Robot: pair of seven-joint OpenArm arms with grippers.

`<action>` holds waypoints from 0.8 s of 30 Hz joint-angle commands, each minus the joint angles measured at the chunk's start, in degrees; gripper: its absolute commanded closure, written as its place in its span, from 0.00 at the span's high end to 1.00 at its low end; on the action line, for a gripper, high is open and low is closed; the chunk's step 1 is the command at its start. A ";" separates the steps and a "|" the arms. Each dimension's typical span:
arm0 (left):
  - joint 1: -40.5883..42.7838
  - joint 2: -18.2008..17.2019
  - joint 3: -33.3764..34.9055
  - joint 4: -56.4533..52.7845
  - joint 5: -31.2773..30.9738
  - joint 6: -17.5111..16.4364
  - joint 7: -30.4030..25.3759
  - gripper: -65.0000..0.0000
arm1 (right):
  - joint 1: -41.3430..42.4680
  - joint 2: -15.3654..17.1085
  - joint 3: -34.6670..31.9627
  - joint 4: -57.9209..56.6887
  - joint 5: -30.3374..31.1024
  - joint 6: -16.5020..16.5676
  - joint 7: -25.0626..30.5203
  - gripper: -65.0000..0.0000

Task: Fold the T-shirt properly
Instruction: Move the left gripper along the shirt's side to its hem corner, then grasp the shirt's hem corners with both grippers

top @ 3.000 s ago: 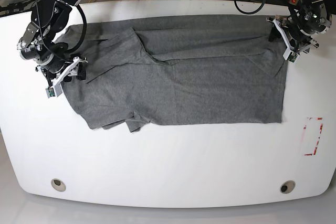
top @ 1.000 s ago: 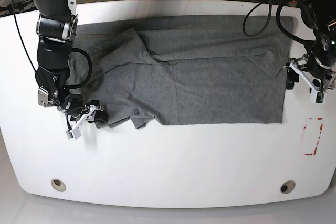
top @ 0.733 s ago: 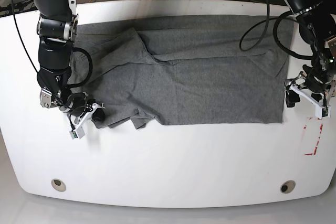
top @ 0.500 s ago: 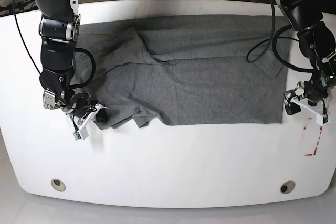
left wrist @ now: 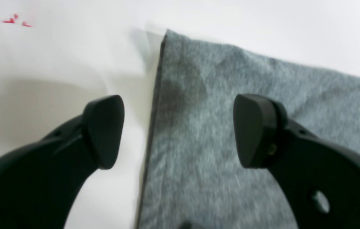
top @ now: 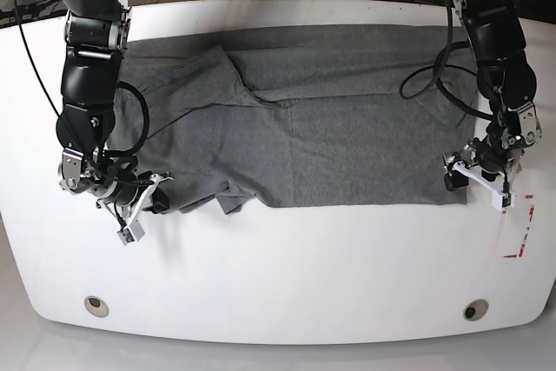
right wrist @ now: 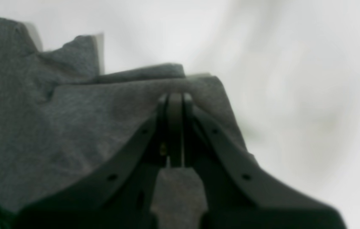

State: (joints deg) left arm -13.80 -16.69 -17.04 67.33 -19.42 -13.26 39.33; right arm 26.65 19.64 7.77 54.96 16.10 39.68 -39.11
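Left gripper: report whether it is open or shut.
Open. The left gripper has its jaws wide apart, straddling the side edge of the T-shirt: one finger over the white table, the other over cloth.

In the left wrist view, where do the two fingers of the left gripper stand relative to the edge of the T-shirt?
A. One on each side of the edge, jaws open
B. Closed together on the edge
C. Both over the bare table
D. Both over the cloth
A: the left gripper is open, with one finger over the white table and the other over the grey T-shirt, whose edge runs between them.
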 commanded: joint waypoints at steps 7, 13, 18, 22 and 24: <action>-7.16 -1.29 -0.15 -8.03 -0.58 -0.15 -2.19 0.78 | 1.17 1.24 8.54 2.23 0.39 0.32 -0.58 0.70; -10.94 -1.29 1.43 -14.63 -0.58 -1.47 -2.19 0.78 | 1.08 2.38 8.63 2.23 0.39 0.32 -0.58 0.77; -12.88 -1.38 7.41 -19.20 -0.67 -5.16 -2.19 0.78 | 1.35 2.65 8.63 2.05 0.39 0.32 -0.40 0.77; -13.14 -1.20 7.50 -19.81 -0.67 -6.39 -2.19 0.75 | 2.84 2.74 8.36 -2.17 0.30 0.32 1.53 0.77; -13.05 -1.20 7.50 -19.73 -0.67 -6.39 -2.19 0.67 | 3.72 2.82 8.27 -5.42 0.21 0.32 3.20 0.77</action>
State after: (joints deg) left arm -26.00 -17.12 -9.37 47.09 -20.21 -19.55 36.45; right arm 27.92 21.52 16.03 51.62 15.33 39.68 -38.22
